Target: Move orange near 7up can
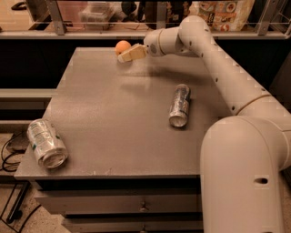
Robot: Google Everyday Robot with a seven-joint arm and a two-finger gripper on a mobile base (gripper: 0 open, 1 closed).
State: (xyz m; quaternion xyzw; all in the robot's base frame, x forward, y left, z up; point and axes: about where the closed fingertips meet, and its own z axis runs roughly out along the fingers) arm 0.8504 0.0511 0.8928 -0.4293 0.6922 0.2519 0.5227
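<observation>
Near edge, lower right: the robot's pale arm (241,173) fills the corner as a bulky rounded shell, then climbs away and to picture-left over the grey surface (113,123).

Beneath the front edge of the surface: drawer fronts (143,207) with small pulls. Dark cables (9,152) lie on the floor at the lower left.

7up can (47,143): lying on its side at the near left corner of the surface, shiny end toward the viewer. Well apart from the claw, far nearer the viewer than it and off to its picture-left.

Slim silver can (179,105): also on its side, around mid-surface. It sits nearer the viewer than the claw and to its picture-right, clear of it.

Claw (122,57): tan, low over the far edge of the surface, pointing picture-left and slightly down. Whether it is released or clenched, cannot tell. Nothing seen held in it.

Orange (122,46): at the far edge of the surface, just beyond the tip of the claw and right beside it. Touching or not, cannot tell. It lies the whole surface away from the 7up can.

Farthest: a metal railing (54,16) behind the surface, with blurred packages (227,11) on a shelf beyond.
</observation>
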